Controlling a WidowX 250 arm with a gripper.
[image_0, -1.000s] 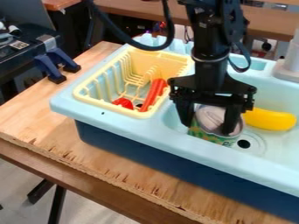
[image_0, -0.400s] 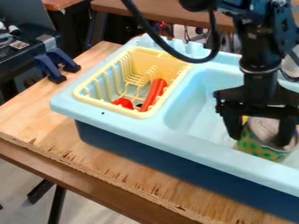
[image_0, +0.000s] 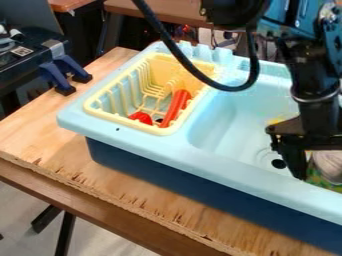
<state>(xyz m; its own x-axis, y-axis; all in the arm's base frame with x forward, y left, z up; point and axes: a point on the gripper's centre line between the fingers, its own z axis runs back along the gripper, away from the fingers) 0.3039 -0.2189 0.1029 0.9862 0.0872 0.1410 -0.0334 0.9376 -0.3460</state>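
We saw the end effector (image_0: 327, 175) at the right edge of the camera view, pointing down over the basin of the light blue toy sink (image_0: 150, 145). It was clamped on the can (image_0: 328, 166), which sat directly below its black body; we could make out one finger (image_0: 296, 161) against the can's left side. The can had a pale, round end facing up and a green patterned side (we could not tell whether it touched the basin floor). It lay near the basin's front wall, just right of the dark drain hole (image_0: 278, 163). Behind the end effector, we glimpsed part of a yellow object (image_0: 283, 119) in the basin. Well to the left, a pale yellow dish rack (image_0: 92, 106) held a long orange-red item (image_0: 176, 106), slanting beside a smaller red piece (image_0: 141, 117). We noticed that the sink stood on a wooden counter (image_0: 100, 172).
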